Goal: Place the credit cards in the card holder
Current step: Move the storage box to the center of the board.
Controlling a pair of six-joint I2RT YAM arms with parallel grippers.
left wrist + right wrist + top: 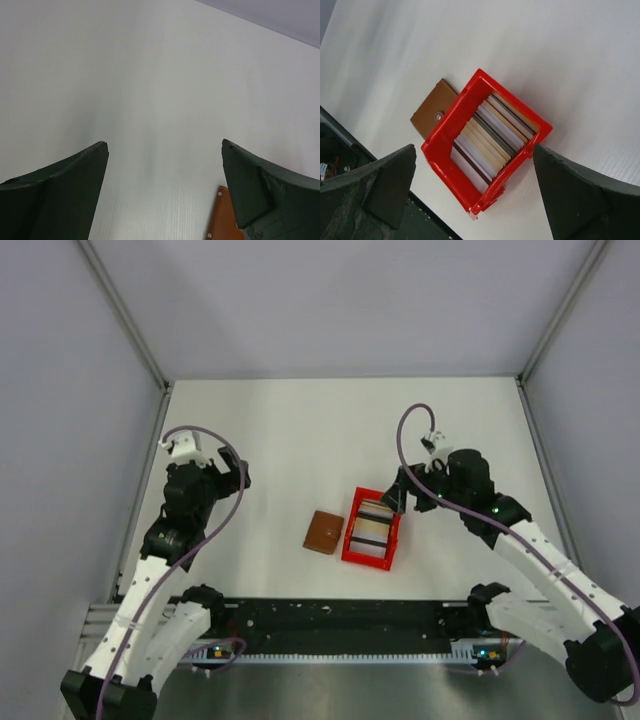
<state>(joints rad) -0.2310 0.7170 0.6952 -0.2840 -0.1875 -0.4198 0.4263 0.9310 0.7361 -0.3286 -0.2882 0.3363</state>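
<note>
right gripper (474, 150) spread, cards (492, 137) in bin (457, 180) seen between its fingers | left gripper (165, 144) spread, wallet (222, 220) edge by one finger | wallet just beside bin

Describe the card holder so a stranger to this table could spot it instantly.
On the white table, find the red bin near the middle, toward the front edge. Right beside it, on its left, lies the card holder: flat, brown, closed, with a small snap stud, unlike the bright, open bin full of cards.

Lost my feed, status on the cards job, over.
Left gripper open, right gripper open by red bin. Credit cards in bin, card holder closed beside it. Nothing in the way.
</note>
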